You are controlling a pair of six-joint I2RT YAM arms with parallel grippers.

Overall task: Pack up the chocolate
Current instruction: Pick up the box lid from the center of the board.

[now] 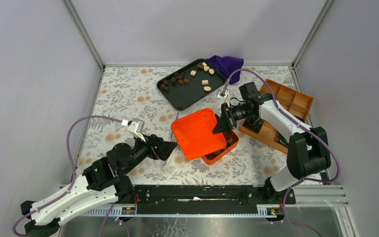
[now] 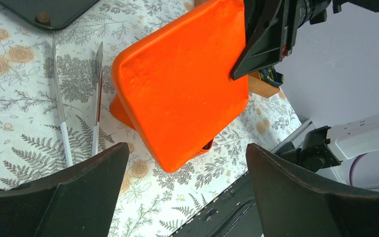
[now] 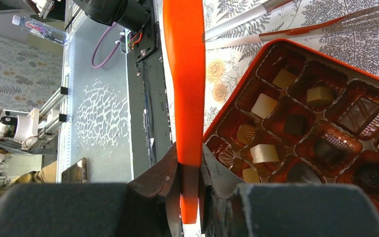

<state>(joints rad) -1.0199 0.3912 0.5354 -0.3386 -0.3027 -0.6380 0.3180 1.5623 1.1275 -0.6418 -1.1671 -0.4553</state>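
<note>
**Over the Orange Box, a Lid Held at a Tilt**

In the middle of the flowery table point(image 1: 123, 94), the right gripper point(image 1: 225, 123) pinches the orange lid point(image 1: 199, 132) by its right edge. Its two fingers are almost together, one on each side of the thin lid, as the right wrist view shows. The lid is tilted, not lying flat, and it hides most of the orange box point(image 1: 216, 157) under it. Only the near right corner of the box peeks out in the top view.

Inside the box sits a brown liner with little cups. Chocolate point(image 3: 265, 105) fills many of the cups: cream squares, dark squares and some round brown ones. More of the chocolate lies loose on the black tray point(image 1: 190, 94) at the back of the table, with brown pieces mostly on its left and cream ones mostly on its right.

The left gripper point(image 1: 170, 148) is just beside the near left side of the lid. Its fingers are spread wide apart and have nothing between them. In the left wrist view the lid sits out in front of the fingers.

Tongs point(image 2: 60, 106) with white handles lie flat on the table to the left of the lid. A purple cloth point(image 1: 225, 63) sits just behind the black tray. A wooden box point(image 1: 288, 101) with compartments lies by the right edge of the table, under the right arm
</note>
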